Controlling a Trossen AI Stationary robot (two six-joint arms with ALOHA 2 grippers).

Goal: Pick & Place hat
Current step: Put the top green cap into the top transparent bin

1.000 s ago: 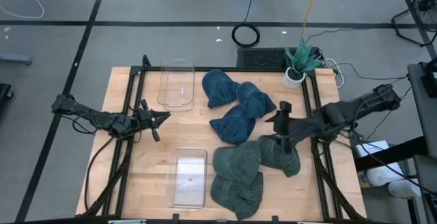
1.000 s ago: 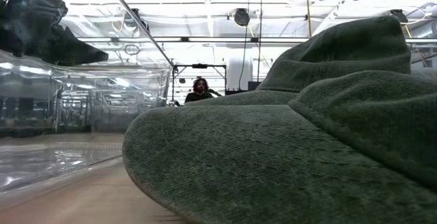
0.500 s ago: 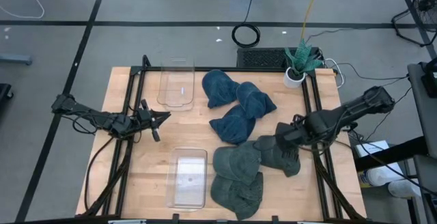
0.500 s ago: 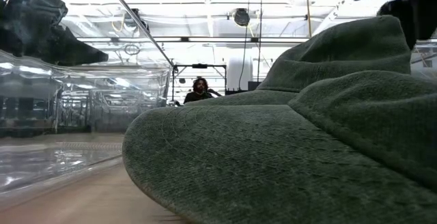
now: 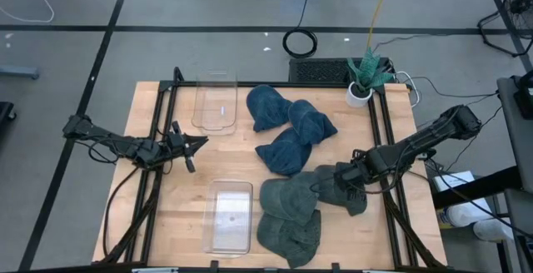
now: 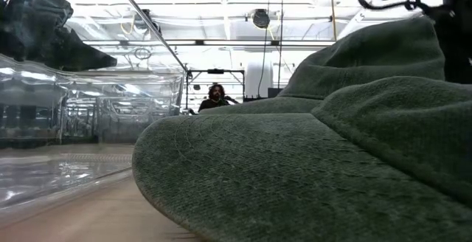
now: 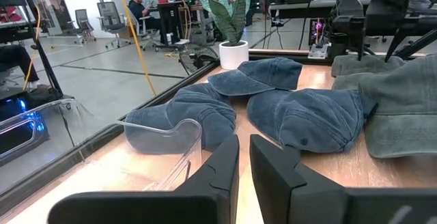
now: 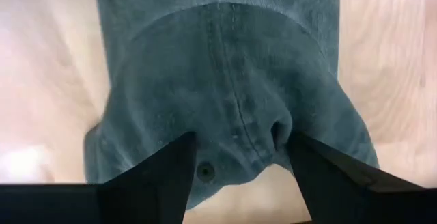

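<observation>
The right tool (image 5: 340,180) straddles the grey-green hat (image 8: 225,87) at the bench's (image 5: 158,215) four o'clock, fingers (image 8: 153,176) spread wide around its crown (button between them). The left tool (image 5: 193,144), nearly closed, waits at nine o'clock.

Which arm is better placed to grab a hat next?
The right, probably. Its hand is down on the green hat at the table's right side, open fingers straddling the crown. The left hand waits near the left edge, fingers nearly shut, away from every hat.
</observation>
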